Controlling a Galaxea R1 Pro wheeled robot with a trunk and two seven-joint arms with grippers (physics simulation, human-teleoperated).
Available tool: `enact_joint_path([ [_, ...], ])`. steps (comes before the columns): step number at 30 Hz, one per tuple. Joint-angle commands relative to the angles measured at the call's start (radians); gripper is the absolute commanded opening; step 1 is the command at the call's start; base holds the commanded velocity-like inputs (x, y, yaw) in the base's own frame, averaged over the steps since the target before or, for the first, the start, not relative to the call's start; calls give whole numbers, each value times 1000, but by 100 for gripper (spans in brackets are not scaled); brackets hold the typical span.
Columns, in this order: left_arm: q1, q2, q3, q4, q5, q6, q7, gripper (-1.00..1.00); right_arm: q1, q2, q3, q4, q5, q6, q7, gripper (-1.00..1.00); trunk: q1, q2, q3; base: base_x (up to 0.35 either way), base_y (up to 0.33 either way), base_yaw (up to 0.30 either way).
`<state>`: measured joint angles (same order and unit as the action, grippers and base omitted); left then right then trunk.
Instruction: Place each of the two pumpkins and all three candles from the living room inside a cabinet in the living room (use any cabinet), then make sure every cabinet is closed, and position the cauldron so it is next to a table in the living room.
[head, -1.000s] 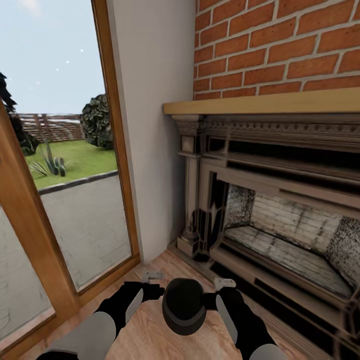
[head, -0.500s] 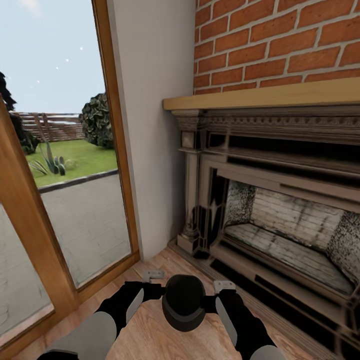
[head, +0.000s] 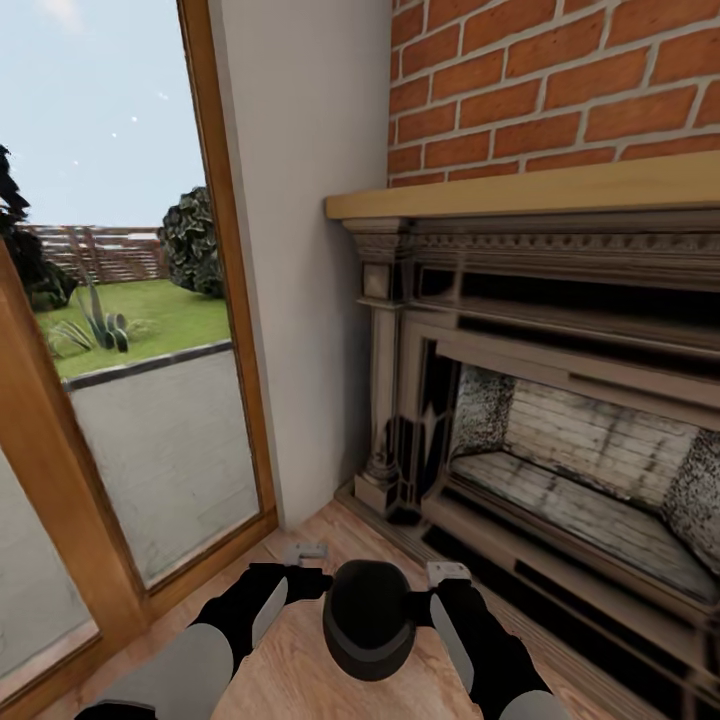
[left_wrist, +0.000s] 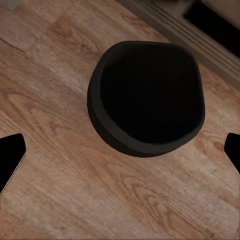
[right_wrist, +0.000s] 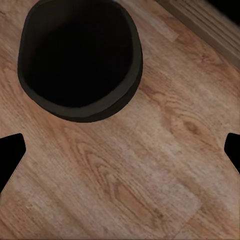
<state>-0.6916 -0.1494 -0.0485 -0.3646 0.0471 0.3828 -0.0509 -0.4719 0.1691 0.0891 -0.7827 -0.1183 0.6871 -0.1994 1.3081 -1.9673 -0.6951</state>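
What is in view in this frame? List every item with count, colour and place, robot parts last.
cauldron: one, matte black, on the floor between the two grippers, mouth up.
floor: light wood planks, under the cauldron and arms.
fireplace: one, dark ornate surround with a pale brick firebox, ahead on the right.
mantel: one, tan wood shelf atop the fireplace.
chimney: red brick, above the mantel.
wall: pale grey strip between glass door and fireplace.
glass door: wood-framed, on the left, showing paving, lawn, bushes and a fence.
left gripper: grey-and-black arm, black fingers, beside the cauldron's left side; cannot tell if it touches.
right gripper: same, beside its right side.
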Motion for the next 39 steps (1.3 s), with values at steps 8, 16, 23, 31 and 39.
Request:
enact_joint_path([
  [8,0,1,-5,-2,5,6,0,100,-1,0,3,0,-12,-38,-10,100,0,0,-1,209,0,0],
  [16,0,1,-7,0,1,13,0,100,-2,3,7,5,-13,-48,-14,100,0,0,-1,90,0,0],
  [23,1,0,-8,11,-1,25,-2,100,-18,5,14,42,-12,-47,-19,100,0,0,-1,8,0,0],
  [31,3,0,-8,13,-1,60,-22,100,-26,5,15,68,-12,-51,-20,100,0,0,-1,-86,0,0],
  [39,3,1,-8,13,-1,66,-26,100,-27,5,17,73,-12,-53,-20,100,0,0,-1,38,6,0],
])
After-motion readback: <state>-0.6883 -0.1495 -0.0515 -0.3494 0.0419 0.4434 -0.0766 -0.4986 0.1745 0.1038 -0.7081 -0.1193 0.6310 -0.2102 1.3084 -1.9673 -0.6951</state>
